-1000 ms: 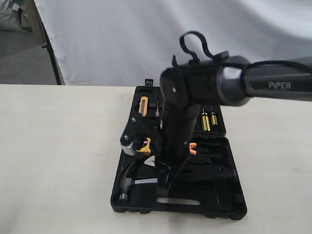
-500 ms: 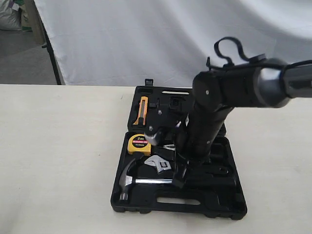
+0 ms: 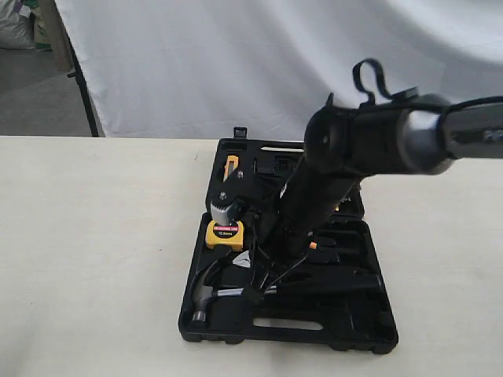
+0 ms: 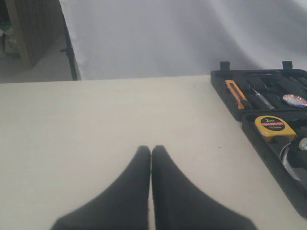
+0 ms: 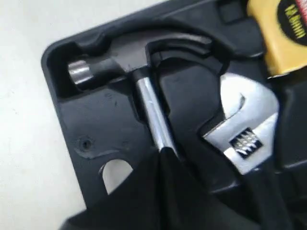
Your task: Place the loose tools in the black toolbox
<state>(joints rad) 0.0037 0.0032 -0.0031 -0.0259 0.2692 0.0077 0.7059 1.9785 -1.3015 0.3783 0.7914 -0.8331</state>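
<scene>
**While the right arm hangs over the toolbox, both end effectors are pinched closed**

Since the right wrist view gets closest, I'll start there. The right end effector has its two black fingers pressed flat together with no gap, and nothing is clamped between them as far as I can see. The tips sit right over the bare steel shaft of the hammer. I honestly can't tell if they're touching it or not.

The hammer is lying in its moulded recess in the black toolbox, in the half with the slot handle, with its head tucked into a corner of the case. Just beside it in the same half is the silver adjustable wrench, also lying flat. Its head end points toward the yellow tape measure, which sits in its own pocket.

The left end effector is closed up too, fingertips meeting and holding nothing. It's over bare counter, well apart from the case.

From that side you can see the other half of the case. It holds an orange utility knife, a slim screwdriver and the blue-purple tape roll, which is near the edge of that picture.

In the exterior view the case lies opened out flat on the counter. The right arm reaches across it and hides a good chunk of the middle.
</scene>
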